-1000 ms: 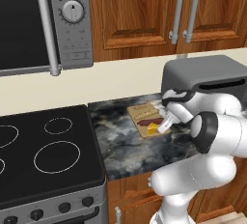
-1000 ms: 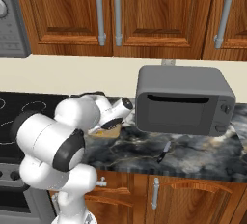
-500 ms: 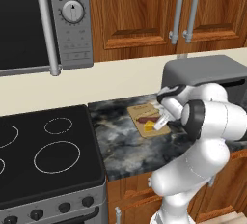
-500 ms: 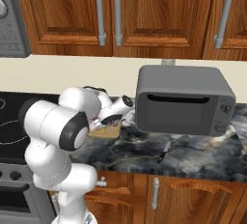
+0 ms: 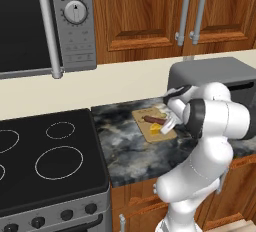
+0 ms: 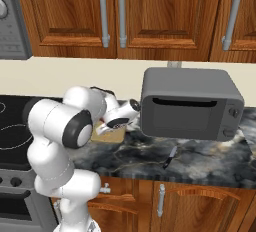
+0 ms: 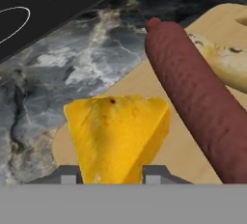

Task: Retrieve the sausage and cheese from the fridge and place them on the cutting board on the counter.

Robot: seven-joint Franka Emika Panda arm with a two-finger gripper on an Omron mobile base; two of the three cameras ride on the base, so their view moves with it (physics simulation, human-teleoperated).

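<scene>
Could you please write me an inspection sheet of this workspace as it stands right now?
Surface: dark marbled counter beside a black stovetop.
Job's things: sausage lies on the cutting board; cheese sits between the fingertips, over the board's near end, next to the sausage.
Clutter: grey toaster oven; a small dark utensil in front of it.
Gripper: gripper open around the cheese.
Cables: nothing seen.
Surroundings: microwave, wooden wall cabinets.
</scene>
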